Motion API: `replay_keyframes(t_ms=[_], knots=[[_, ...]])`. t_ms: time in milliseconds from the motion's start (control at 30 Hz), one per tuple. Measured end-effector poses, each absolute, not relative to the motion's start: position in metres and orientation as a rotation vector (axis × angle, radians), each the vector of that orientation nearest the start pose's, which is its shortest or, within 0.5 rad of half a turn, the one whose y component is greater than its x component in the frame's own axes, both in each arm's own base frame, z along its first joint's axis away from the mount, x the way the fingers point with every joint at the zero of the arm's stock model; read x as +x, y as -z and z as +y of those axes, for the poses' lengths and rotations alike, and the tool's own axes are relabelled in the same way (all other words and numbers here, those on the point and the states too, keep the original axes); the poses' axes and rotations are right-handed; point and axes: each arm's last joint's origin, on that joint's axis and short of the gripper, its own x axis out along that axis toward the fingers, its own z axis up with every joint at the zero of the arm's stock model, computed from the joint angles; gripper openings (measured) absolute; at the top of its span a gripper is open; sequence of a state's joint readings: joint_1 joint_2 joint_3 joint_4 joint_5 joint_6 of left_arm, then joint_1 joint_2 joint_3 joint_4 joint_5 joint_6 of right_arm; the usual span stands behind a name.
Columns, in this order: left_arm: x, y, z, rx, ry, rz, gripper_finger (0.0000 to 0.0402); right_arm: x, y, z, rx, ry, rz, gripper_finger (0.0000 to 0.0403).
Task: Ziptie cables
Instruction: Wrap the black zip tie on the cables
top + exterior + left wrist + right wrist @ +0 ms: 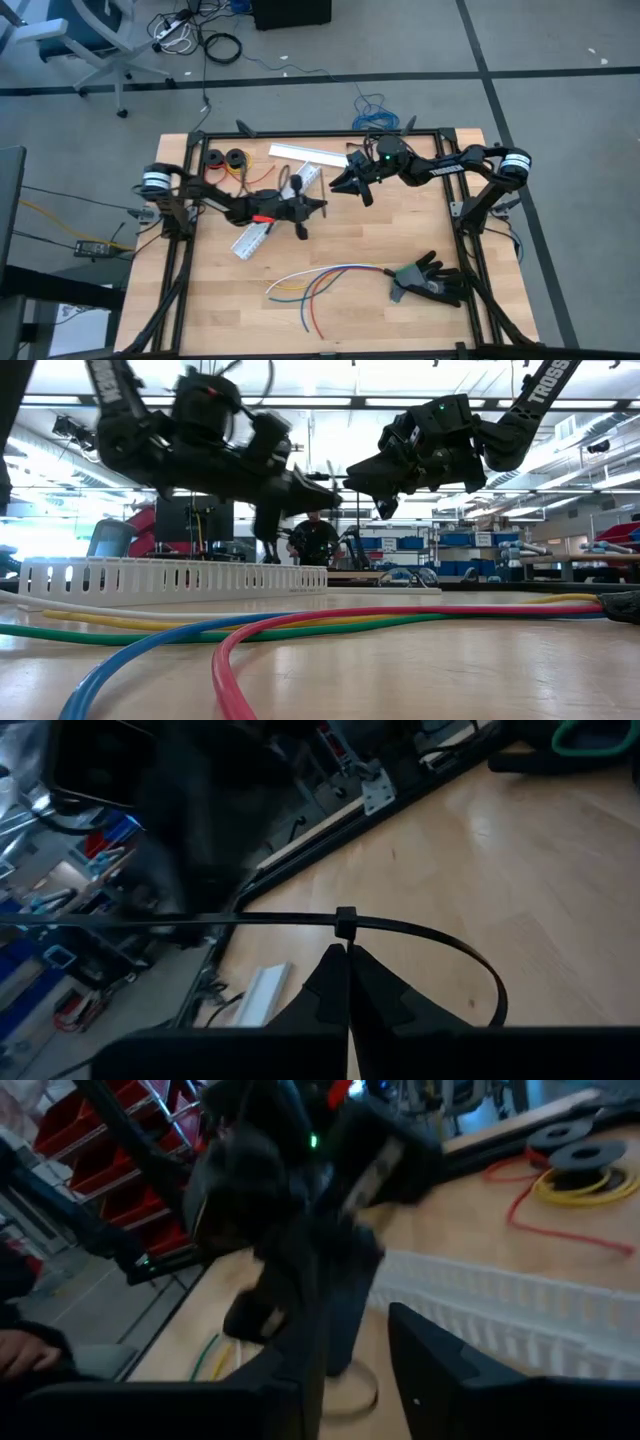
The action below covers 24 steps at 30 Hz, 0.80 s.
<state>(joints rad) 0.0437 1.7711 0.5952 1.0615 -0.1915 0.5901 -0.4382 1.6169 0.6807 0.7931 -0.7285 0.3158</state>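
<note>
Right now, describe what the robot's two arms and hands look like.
Both arms are dark, near-black, jointed links. Each has a white band at a joint near its base. The right arm shows white lettering along one link and a small green light by the right hand. The left hand has an orange-red patch behind it.

In the left wrist view the ziptie (400, 928) runs off the picture's edge, its far end lost behind a blurred dark mass; in the right wrist view the other arm is smeared; in the low view the cables (300, 625) are cut by the edges
</note>
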Motion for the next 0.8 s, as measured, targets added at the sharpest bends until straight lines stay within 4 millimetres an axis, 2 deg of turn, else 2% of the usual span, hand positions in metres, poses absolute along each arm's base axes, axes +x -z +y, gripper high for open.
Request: replay_keyframes(t_ms=[200,333,467,600,700,800], knots=[[0.288,-0.166,0.007,0.473,-0.174,0.125,0.0003,0.296,-0.189,-0.105,0.502,-0.286,0.225,0.013],[0.267,-0.164,0.001,0.439,-0.142,0.171,0.0003,0.3,-0.189,-0.098,0.518,-0.263,0.22,0.0128],[0.251,-0.163,0.001,0.334,-0.151,0.163,0.0003,0.3,-0.189,-0.089,0.579,-0.272,0.267,0.0122],[0.241,-0.158,0.002,0.32,-0.152,0.182,0.0003,0.294,-0.192,-0.066,0.572,-0.252,0.396,0.0114],[0.24,-0.157,0.002,0.318,-0.151,0.185,0.0003,0.281,-0.202,-0.045,0.488,-0.133,0.496,0.0107],[0.237,-0.154,0.002,0.318,-0.15,0.193,0.0003,0.26,-0.219,-0.019,0.38,0.014,0.554,0.0102]])
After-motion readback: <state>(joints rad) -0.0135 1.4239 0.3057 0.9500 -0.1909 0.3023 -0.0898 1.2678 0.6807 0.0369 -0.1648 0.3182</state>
